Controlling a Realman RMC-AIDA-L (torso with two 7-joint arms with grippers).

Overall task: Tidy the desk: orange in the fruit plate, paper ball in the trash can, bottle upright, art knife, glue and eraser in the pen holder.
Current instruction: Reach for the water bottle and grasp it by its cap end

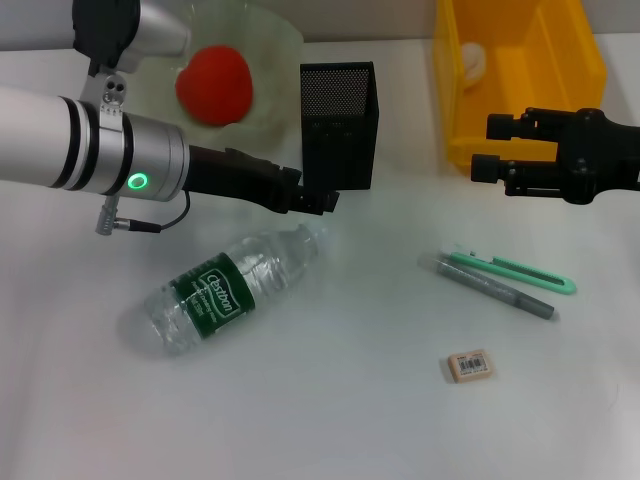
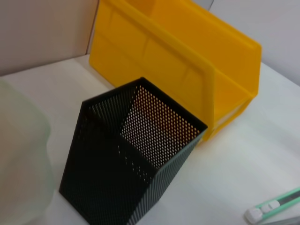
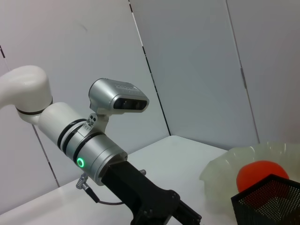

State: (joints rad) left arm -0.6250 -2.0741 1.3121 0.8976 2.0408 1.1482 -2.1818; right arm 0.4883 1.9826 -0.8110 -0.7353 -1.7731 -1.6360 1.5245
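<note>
The clear plastic water bottle (image 1: 228,288) lies on its side on the white worktop (image 1: 330,400), needing righting; the left hand (image 1: 318,201) hovers above its cap, empty and opening; the right hand (image 1: 485,147) waits released beside the yellow bin (image 1: 520,70).

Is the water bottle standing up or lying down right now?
Lying down. The bottle rests on its side on the desk, its neck toward the pen holder.
</note>
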